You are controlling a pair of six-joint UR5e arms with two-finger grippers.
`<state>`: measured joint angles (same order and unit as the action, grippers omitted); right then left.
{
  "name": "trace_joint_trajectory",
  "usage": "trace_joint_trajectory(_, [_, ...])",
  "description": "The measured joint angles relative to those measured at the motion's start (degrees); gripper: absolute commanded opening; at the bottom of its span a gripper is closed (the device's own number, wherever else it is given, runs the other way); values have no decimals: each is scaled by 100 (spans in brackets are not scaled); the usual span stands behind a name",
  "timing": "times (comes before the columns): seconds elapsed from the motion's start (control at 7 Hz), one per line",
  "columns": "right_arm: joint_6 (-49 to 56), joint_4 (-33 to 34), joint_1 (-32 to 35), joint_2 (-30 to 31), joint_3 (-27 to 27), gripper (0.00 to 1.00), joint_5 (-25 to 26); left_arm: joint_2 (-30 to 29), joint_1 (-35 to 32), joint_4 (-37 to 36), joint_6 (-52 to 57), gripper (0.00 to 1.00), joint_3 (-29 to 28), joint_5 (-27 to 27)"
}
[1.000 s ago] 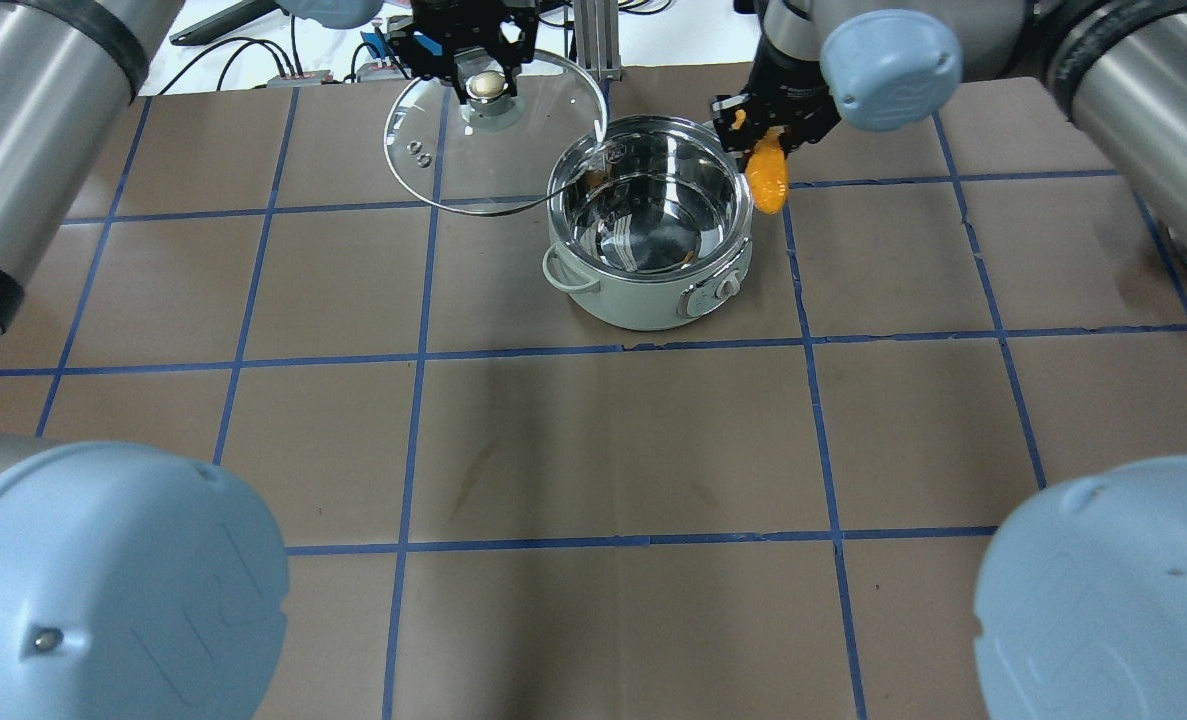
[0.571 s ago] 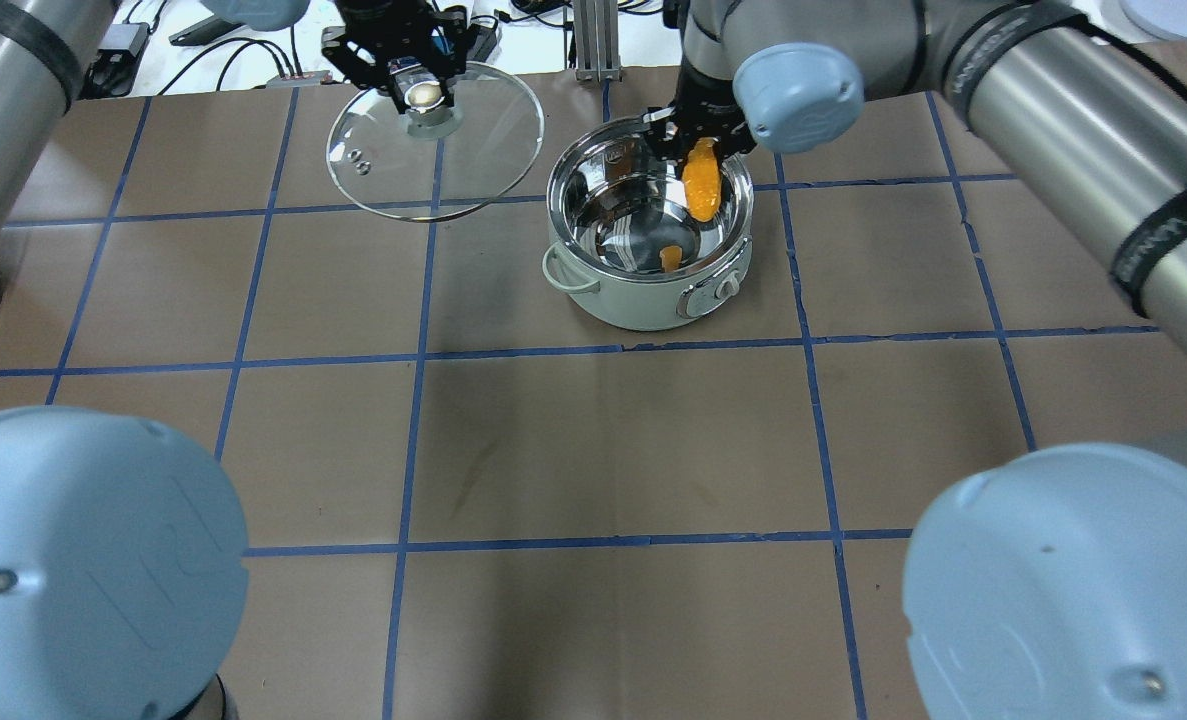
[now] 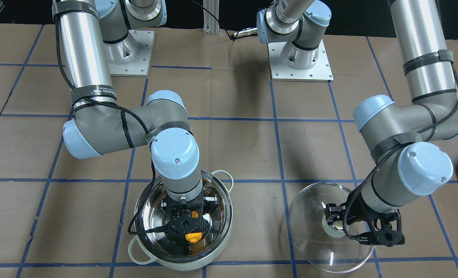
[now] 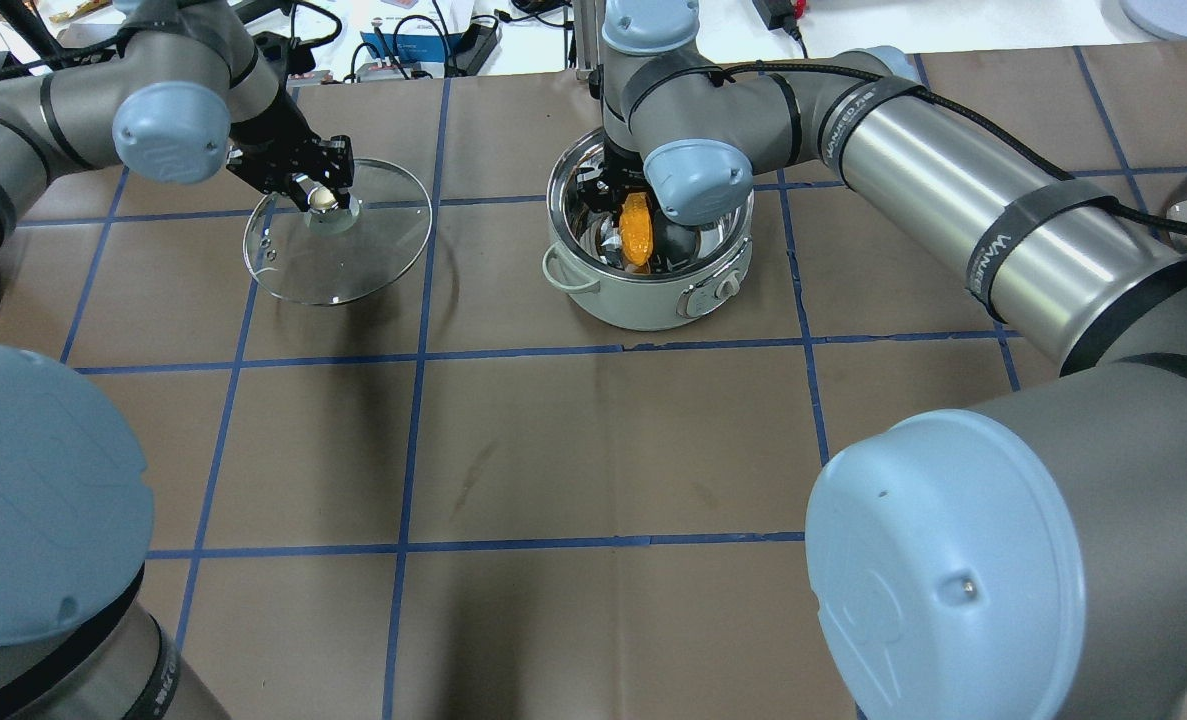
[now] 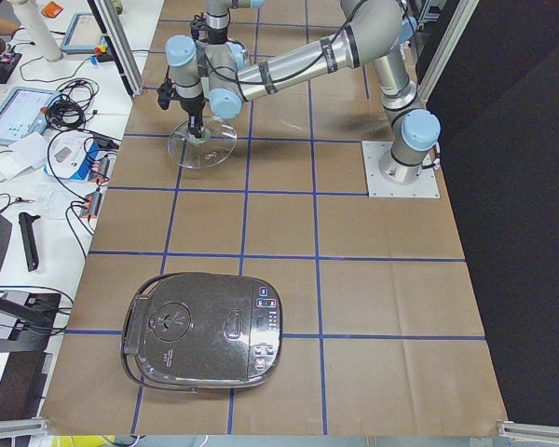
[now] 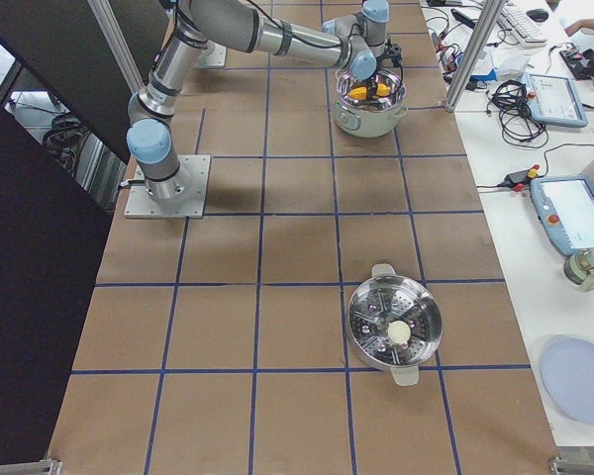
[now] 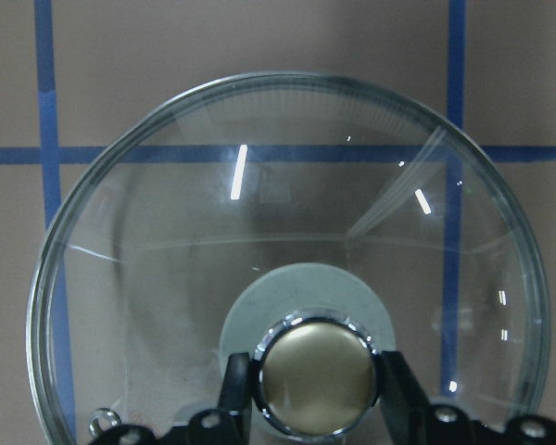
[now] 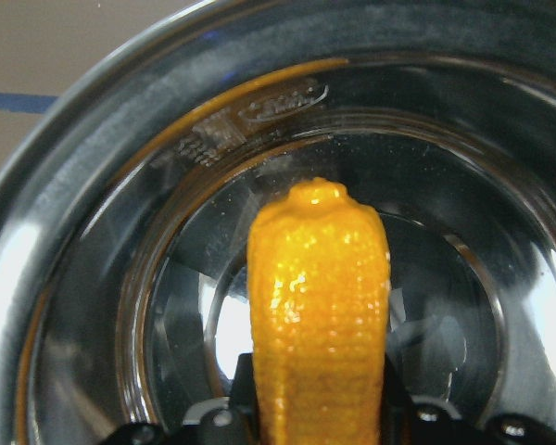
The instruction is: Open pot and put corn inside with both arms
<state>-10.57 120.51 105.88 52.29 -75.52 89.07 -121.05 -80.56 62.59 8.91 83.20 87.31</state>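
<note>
The pot [image 4: 643, 305] stands open at the far middle of the table; it also shows in the front view [image 3: 225, 210] and the right side view [image 6: 368, 119]. My right gripper [image 4: 633, 222] reaches down inside the pot and is shut on the yellow-orange corn [image 4: 636, 230], which also shows in the front view [image 3: 192, 236] and the right wrist view [image 8: 320, 306]. I cannot tell whether the corn touches the pot's bottom. My left gripper [image 4: 319, 192] is shut on the knob [image 7: 317, 375] of the glass lid [image 4: 338, 250], held to the pot's left just above the table.
A black and silver rice cooker [image 5: 205, 331] sits at the table's left end. A perforated steamer pot [image 6: 394, 332] sits at the right end, with a blue plate [image 6: 579, 381] on the side bench. Cables and devices lie beyond the far edge.
My right gripper has carried the corn from beside the pot's right rim to over the pot and down inside it. My left gripper has carried the lid further left, away from the pot.
</note>
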Motion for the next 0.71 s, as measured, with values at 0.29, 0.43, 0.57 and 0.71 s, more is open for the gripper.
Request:
trace_joint_trajectory(0.29, [128,-13,-21,128,-16,100,29,-5,62,-455,85,39,366,6])
trace_joint_trajectory(0.43, [168,-237,-54,459,-11,100,21,-8,71,-502,96,99,411,19])
trace_joint_trajectory(0.57, [200,-730,-112,958,14,100,2,-12,74,-515,90,100,428,26])
trace_joint_trajectory(0.71, [228,-1323,-231,1524,5,100,-11,-8,76,-506,65,100,432,21])
